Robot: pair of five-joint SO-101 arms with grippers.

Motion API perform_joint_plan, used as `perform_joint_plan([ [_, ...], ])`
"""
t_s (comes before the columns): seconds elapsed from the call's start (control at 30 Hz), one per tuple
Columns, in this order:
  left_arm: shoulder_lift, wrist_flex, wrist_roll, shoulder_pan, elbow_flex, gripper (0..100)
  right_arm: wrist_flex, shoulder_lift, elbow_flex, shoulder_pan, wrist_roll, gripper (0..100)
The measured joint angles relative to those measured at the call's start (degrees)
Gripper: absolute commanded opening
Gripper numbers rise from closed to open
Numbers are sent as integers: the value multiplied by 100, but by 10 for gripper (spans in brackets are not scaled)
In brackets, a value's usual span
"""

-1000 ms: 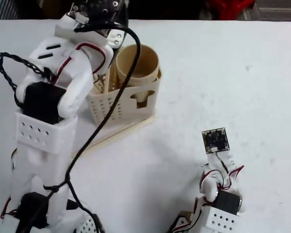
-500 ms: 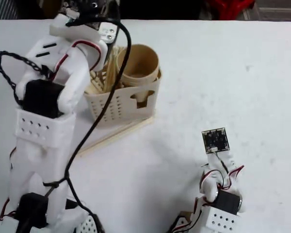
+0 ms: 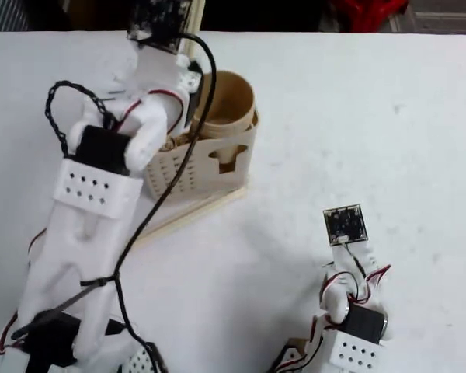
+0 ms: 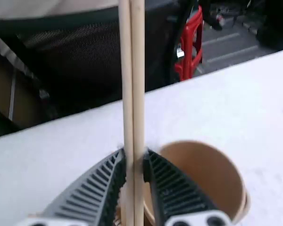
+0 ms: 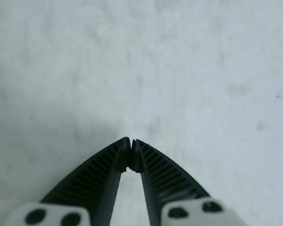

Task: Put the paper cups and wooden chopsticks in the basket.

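Wooden pale chopsticks (image 4: 132, 70), pinched upright by the left gripper (image 4: 133, 155), could tip outside the cream perforated basket (image 3: 182, 167) on release; the right gripper (image 5: 130, 142) rests with fingers pressed together.

Right gripper (image 5: 130, 143), seen from its own wrist above the white table (image 5: 203, 70): the two black ribbed fingers (image 5: 96, 174) converge from white mounts with dark round holes and meet at their tips, with nothing held between them. The tabletop beneath carries a few faint grey smudges (image 5: 238, 89) and small specks, and a soft shadow (image 5: 52, 141) lies on it beside the fingers.
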Motion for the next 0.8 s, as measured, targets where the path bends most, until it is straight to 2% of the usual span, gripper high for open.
perform_joint_plan([
  [0.3,-1776,-1310,0,0,2374,28,0,0,0,0,0,18],
  [0.47,-2708,-1837,-9,-97,3631,98,0,0,0,0,0,18],
  [0.63,-2980,-2031,-9,-484,4202,127,0,0,0,0,0,18],
  [0.8,-3007,-2048,-9,-738,4264,128,0,0,0,0,0,18],
])
